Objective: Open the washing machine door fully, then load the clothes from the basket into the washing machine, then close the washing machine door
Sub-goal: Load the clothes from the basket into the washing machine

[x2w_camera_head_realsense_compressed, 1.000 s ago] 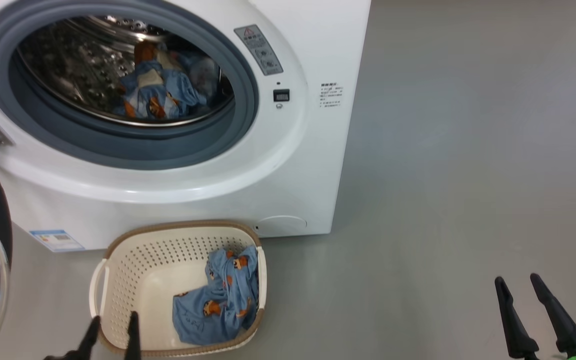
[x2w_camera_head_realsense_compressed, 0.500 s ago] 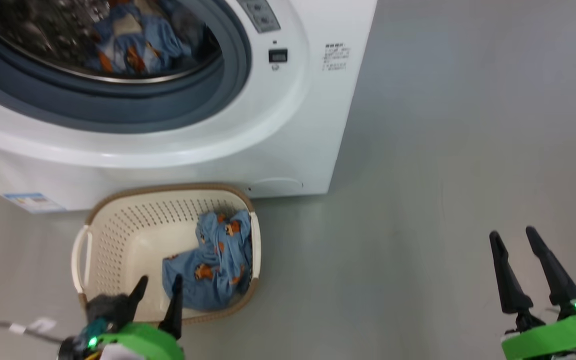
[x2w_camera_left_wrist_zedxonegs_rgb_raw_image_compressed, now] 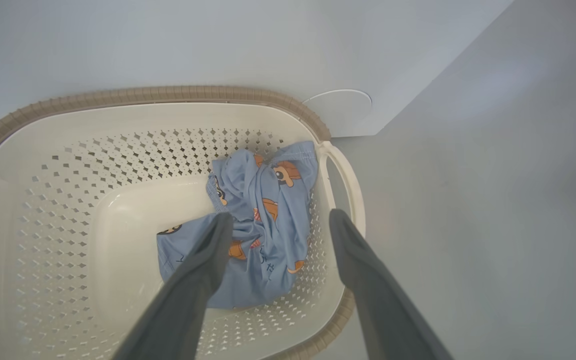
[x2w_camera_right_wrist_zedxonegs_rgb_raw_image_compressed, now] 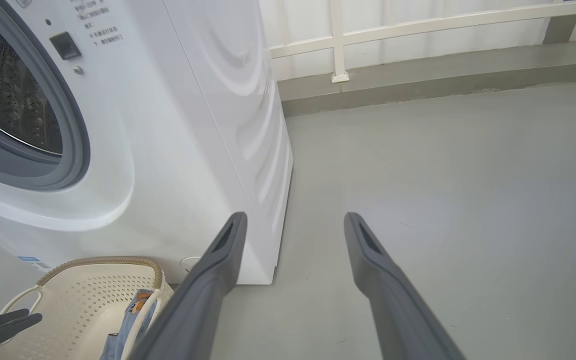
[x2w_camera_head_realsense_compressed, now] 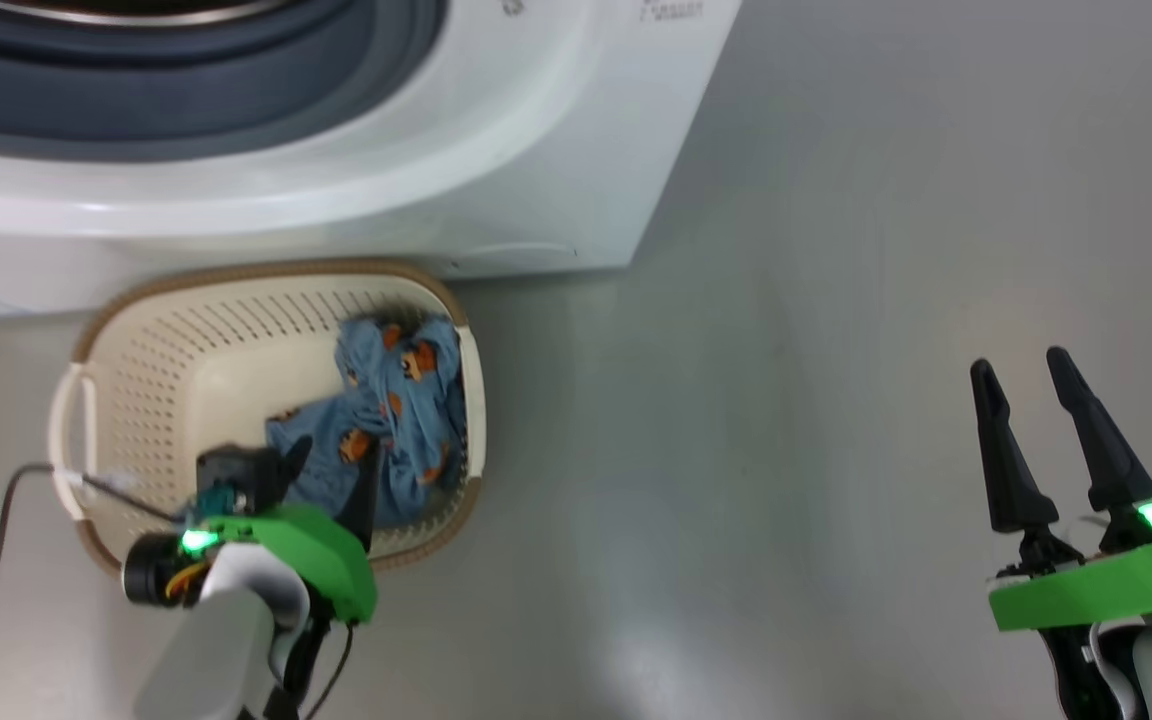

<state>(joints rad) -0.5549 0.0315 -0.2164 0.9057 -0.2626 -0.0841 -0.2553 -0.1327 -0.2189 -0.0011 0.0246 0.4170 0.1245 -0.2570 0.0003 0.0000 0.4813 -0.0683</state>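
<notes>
Head view: the left gripper (x2w_camera_head_realsense_compressed: 336, 450), two long dark fingers on a green mount, points down into the small cream-white perforated plastic basket (x2w_camera_head_realsense_compressed: 236, 272) with a brown rim. Its fingers are spread wide and hold nothing. In the left wrist view, one finger lies over the crumpled light blue clothes (x2w_camera_left_wrist_zedxonegs_rgb_raw_image_compressed: 268, 200) printed with orange figures and the other is near the basket's right handle; contact cannot be confirmed. The clothes lie against the basket's right wall. The basket stands on the grey floor (x2w_camera_head_realsense_compressed: 836, 300), just in front of the big white front-loading washing machine (x2w_camera_head_realsense_compressed: 536, 150). The right gripper (x2w_camera_head_realsense_compressed: 1019, 363) hangs over bare floor well to the right, fingers wide and empty.
</notes>
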